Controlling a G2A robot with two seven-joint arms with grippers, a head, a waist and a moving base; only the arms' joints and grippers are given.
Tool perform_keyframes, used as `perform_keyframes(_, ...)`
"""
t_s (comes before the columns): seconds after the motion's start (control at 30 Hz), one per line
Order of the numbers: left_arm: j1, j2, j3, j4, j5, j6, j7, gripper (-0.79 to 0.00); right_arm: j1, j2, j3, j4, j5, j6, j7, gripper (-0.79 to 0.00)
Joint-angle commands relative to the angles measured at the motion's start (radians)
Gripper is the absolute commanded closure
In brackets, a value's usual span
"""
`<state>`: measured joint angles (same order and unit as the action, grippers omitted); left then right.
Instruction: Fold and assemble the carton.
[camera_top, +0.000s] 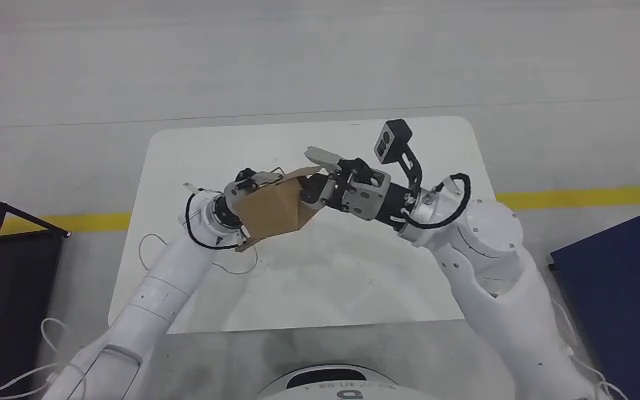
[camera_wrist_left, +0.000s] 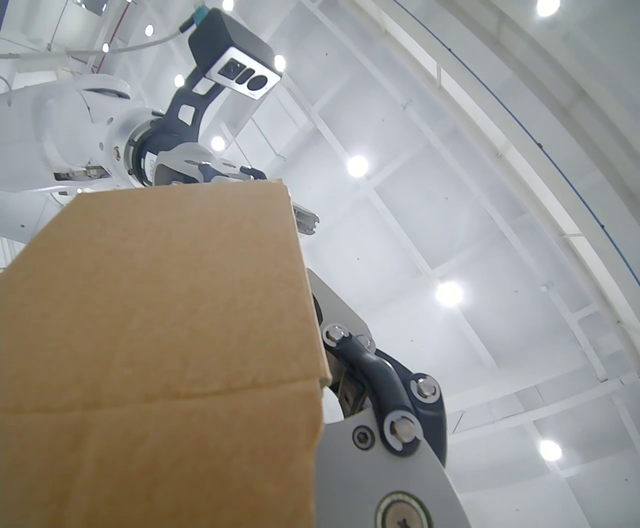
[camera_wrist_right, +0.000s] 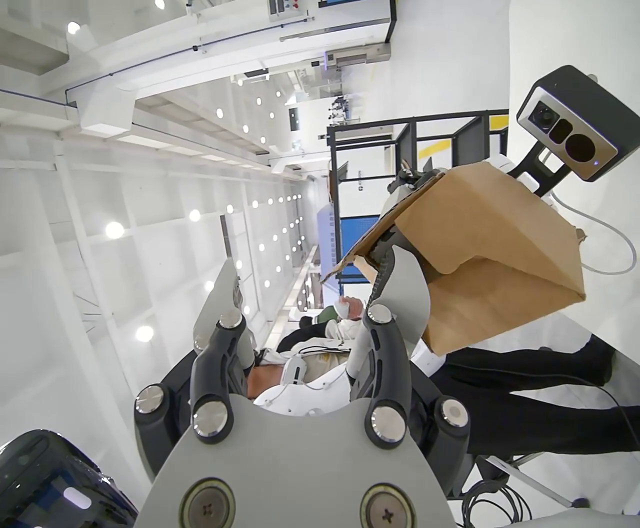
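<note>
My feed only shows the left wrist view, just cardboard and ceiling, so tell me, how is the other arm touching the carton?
Observer: The right gripper is open at the carton's open end, one of its fingers tucked under a flap.
Operator: Where does my own gripper sit?
Observer: The left gripper holds the end away from the right arm.
Operator: Is it over the table?
Observer: Yes, the top view has it over the middle of the white table.
</note>
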<state>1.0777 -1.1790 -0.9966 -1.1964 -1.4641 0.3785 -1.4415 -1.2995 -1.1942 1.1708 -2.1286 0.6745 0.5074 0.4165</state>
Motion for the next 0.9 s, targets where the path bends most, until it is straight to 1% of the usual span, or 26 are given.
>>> perform_keyframes(0.0,0.001,0.000,0.000,-0.002,0.002,0.000,0.000,0.000,0.013,-0.002,-0.015,0.015,0.000,0.002,-0.004,-0.511)
perform_keyframes(0.1,0.005,-0.001,-0.001,-0.001,0.004,-0.001,-0.001,0.000,0.035,-0.005,-0.034,0.031,-0.003,0.015,-0.013,-0.480)
perform_keyframes(0.13,0.007,-0.001,-0.001,-0.001,0.004,-0.001,-0.001,0.000,0.041,-0.006,-0.039,0.035,-0.001,0.019,-0.013,-0.440)
perform_keyframes(0.23,0.010,0.000,-0.005,-0.001,0.007,-0.002,-0.002,0.000,0.056,-0.008,-0.047,0.048,0.003,0.027,-0.017,-0.385)
perform_keyframes(0.4,0.015,-0.001,-0.011,-0.004,0.008,-0.004,-0.004,0.000,0.063,-0.009,-0.047,0.067,0.021,0.033,-0.015,-0.363)
perform_keyframes(0.57,0.018,-0.001,-0.016,-0.007,0.011,-0.001,-0.001,0.000,0.068,-0.010,-0.061,0.077,0.026,0.055,-0.006,-0.323)
perform_keyframes(0.63,0.017,-0.002,-0.016,-0.007,0.014,0.001,0.001,0.000,0.072,-0.010,-0.063,0.079,0.025,0.062,-0.007,-0.280)
perform_keyframes(0.7,0.016,-0.003,-0.017,-0.008,0.015,0.001,0.002,0.000,0.073,-0.009,-0.062,0.080,0.025,0.073,-0.009,-0.259)
perform_keyframes(0.73,0.015,-0.004,-0.017,-0.008,0.015,0.002,0.002,0.000,0.073,-0.009,-0.062,0.078,0.023,0.084,-0.010,-0.215)
perform_keyframes(0.8,0.014,-0.005,-0.018,-0.006,0.015,0.002,0.002,0.000,0.072,-0.007,-0.059,0.074,0.019,0.109,-0.008,-0.160)
perform_keyframes(0.87,0.013,-0.005,-0.018,-0.003,0.016,0.004,0.004,0.000,0.071,-0.004,-0.056,0.069,0.011,0.141,-0.005,-0.142)
